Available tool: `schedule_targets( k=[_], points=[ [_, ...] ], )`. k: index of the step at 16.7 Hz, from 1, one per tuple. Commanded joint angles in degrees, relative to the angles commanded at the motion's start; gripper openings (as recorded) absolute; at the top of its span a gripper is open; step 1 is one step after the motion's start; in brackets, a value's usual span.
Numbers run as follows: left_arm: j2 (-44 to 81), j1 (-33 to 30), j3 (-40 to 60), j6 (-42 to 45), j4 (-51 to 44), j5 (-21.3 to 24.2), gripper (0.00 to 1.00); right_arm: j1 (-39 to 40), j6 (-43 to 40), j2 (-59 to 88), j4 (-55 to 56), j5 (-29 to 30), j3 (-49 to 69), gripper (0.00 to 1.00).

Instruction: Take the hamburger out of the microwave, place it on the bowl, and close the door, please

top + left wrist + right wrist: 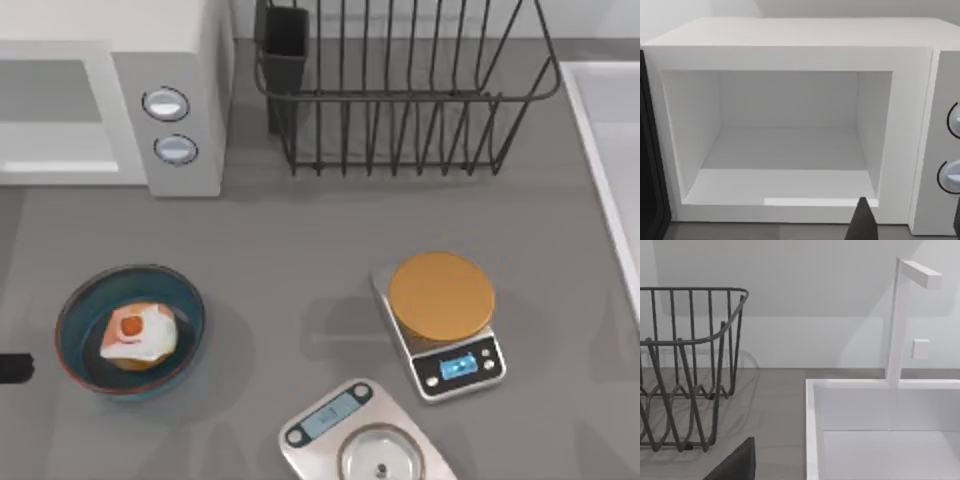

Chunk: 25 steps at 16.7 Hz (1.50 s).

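Hovering low in front of the microwave [790, 55] and gripping nothing, the left gripper [910, 227], with its two dark tips spread wide apart. Looking past those tips into the white box and finding nothing inside. Catching, off to the top view's left of the gripper, a tall dark strip that is likely the door [649, 160], standing upright and swung wide open. Guessing that the coming push is turning on this: door lying to that side of the gripper, long side running up and down, left arm being by far the nearer one. Looking down from the top view now and seeing the hamburger [138, 335] sitting inside the bowl [75, 300] on the table's left side, nearer than the microwave and well apart from it. Showing the bowl and food from above but not the door; showing the door edge from the left wrist but not the bowl. Waiting far off by the wire rack [690, 365] and white sink [812, 430], the right gripper [735, 465], with no telling whether clenched or loose.
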Motion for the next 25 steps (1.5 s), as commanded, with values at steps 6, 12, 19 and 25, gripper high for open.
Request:
schedule_targets(
  k=[6,12,19,25],
  points=[
    [0.0,0.0,0.0,0.0,0.0,0.0,0.00,0.0,0.0,0.0,0.0,0.0,0.0,1.00],
    [-0.2,0.1,0.1,0.0,-0.2,0.1,0.00,0.0,0.0,0.0,0.0,0.0,0.0,1.00],
    [-9.4,6.2,3.2,-0.1,-12.7,6.2,0.00,0.0,0.0,0.0,0.0,0.0,0.0,1.00],
    [-10.9,7.1,3.6,-0.1,-14.7,7.2,0.00,0.0,0.0,0.0,0.0,0.0,0.0,1.00]
  ],
)
